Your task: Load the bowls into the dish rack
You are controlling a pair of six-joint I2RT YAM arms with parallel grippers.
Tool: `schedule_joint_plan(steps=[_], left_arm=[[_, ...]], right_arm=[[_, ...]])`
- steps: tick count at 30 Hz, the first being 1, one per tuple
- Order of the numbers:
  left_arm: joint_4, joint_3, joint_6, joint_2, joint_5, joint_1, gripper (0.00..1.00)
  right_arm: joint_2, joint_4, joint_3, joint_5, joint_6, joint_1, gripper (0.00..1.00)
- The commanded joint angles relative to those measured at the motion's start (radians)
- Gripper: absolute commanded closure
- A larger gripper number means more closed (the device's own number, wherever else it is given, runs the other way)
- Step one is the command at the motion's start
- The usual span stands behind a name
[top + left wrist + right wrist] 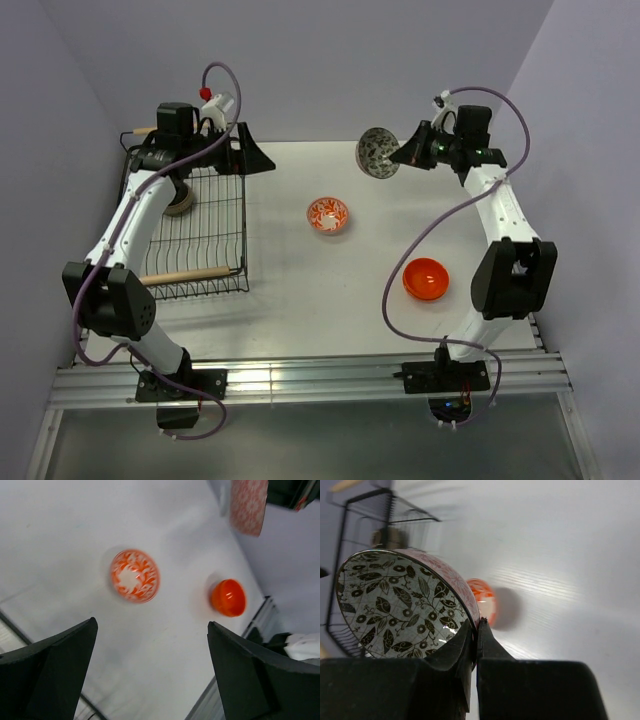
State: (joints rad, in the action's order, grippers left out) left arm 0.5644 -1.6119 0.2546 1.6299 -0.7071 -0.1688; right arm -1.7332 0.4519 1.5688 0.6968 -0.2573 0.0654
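Well above the table (300, 290), the right claw (476, 630) pinches the rim of the grey-patterned bowl (400, 607). Its fingers are pressed onto the edge, and the bowl is tipped on its side with the leafy inside facing the wrist. Just past the held bowl lies the red-and-white bowl (328, 214), and farther out stands the dish rack (215, 225). The left claw (151, 625) is spread wide and holds nothing. It hangs at the rack's far end, with a tan bowl (182, 200) in the wires behind it, under its arm. The orange bowl (426, 279) sits well apart from both claws.
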Motion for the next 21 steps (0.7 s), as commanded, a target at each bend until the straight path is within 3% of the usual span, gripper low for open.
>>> schedule_joint_plan(steps=[1,8,21], left_arm=[[-0.173,-0.046,0.211,-0.008,-0.161,-0.011,0.01],[-0.429,0.095,0.417,-0.059,-0.223,-0.032,0.00],[-0.557,0.267,0.512,-0.099,-0.270,-0.120,0.01]], right_arm=[[0.076,-0.189,-0.064,0.165,-0.147,-0.086,1.00],[0.081,-0.179,-0.036,0.158,-0.140,-0.269,1.00],[0.055,-0.110,-0.018,0.124,-0.054,-0.392,1.00]])
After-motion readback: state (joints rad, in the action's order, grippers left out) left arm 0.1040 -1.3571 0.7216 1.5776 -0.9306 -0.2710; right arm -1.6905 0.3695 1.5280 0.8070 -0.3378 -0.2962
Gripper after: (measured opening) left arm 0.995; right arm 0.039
